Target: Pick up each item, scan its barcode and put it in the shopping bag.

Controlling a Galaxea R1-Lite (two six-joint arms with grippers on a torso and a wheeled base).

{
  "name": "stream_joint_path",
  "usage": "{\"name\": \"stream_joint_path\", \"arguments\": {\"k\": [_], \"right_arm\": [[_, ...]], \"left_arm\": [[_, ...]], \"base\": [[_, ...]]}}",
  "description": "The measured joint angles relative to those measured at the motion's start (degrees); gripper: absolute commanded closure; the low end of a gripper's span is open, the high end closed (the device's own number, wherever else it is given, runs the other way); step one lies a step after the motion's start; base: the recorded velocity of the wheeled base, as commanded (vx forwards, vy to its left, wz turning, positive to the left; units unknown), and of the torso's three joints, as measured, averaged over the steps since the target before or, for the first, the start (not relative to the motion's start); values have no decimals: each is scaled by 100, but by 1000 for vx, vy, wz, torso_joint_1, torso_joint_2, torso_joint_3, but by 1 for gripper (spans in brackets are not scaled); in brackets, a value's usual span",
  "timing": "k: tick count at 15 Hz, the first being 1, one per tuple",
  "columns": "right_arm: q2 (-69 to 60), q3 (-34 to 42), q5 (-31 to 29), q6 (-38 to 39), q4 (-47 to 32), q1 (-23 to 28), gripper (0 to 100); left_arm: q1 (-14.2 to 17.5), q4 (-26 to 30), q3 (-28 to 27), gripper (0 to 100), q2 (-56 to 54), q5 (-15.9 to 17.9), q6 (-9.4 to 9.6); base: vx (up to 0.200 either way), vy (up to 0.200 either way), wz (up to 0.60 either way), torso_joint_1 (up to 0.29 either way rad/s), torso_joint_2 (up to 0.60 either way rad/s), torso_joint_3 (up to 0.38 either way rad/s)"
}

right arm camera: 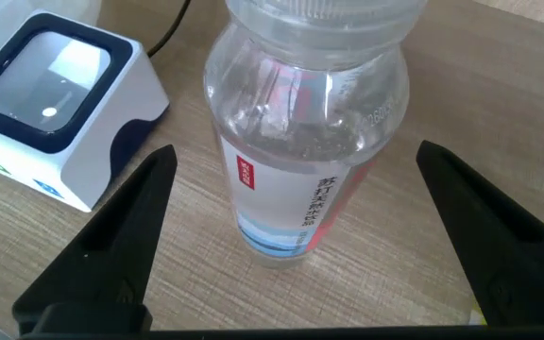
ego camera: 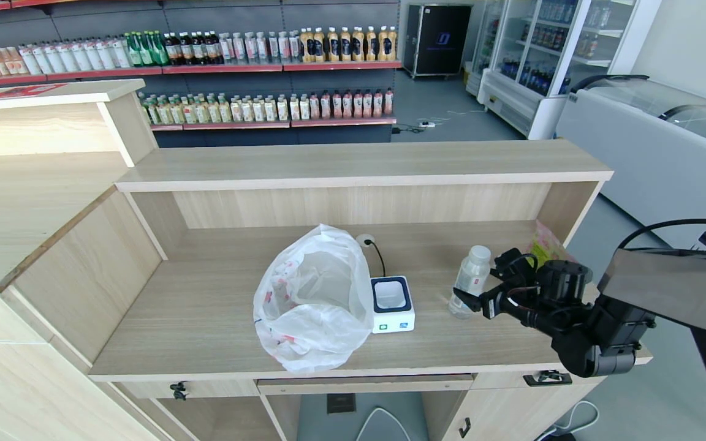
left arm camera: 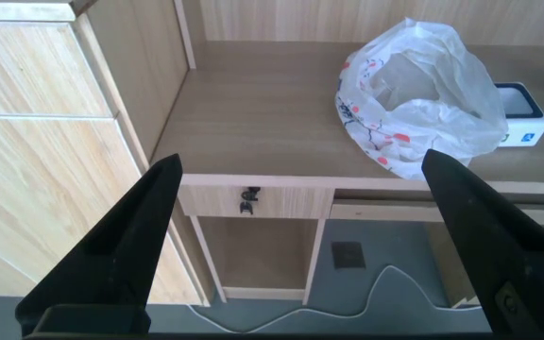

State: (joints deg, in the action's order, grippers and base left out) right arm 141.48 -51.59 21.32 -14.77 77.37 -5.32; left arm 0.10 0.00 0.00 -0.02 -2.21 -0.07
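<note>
Hanging out past the counter's front edge toward its left end, the left gripper has its fingers spread wide with nothing between them. It's aimed at the drawer front under the top.

Shopping bag lies mid-counter by the front edge, mouth open, bulging slightly over the edge. Scanner sits right against the bag's right side; can't tell if they touch. Its cable runs to a hole near the back wall.

Water bottle stands upright right of the scanner, near but apart, cap on.

Right gripper is at the bottle from the counter's right end, fingers fully spread either side of it, not touching, no grip.

Yellow-green packet leans in the back right corner, partly behind the arm.
</note>
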Motion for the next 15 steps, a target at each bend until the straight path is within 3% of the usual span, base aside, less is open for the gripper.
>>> {"name": "stream_joint_path", "arguments": {"k": [10, 11, 15], "right_arm": [[413, -618, 295, 41, -18, -112, 0], [446, -684, 328, 52, -38, -118, 100], [577, -922, 336, 110, -22, -193, 100]], "left_arm": [[-2, 0, 0, 0, 0, 2, -2], [0, 0, 0, 0, 0, 2, -2], [-5, 0, 0, 0, 0, 2, 0]], "base": [[0, 0, 0, 0, 0, 0], [0, 0, 0, 0, 0, 0], [0, 0, 0, 0, 0, 0]]}}
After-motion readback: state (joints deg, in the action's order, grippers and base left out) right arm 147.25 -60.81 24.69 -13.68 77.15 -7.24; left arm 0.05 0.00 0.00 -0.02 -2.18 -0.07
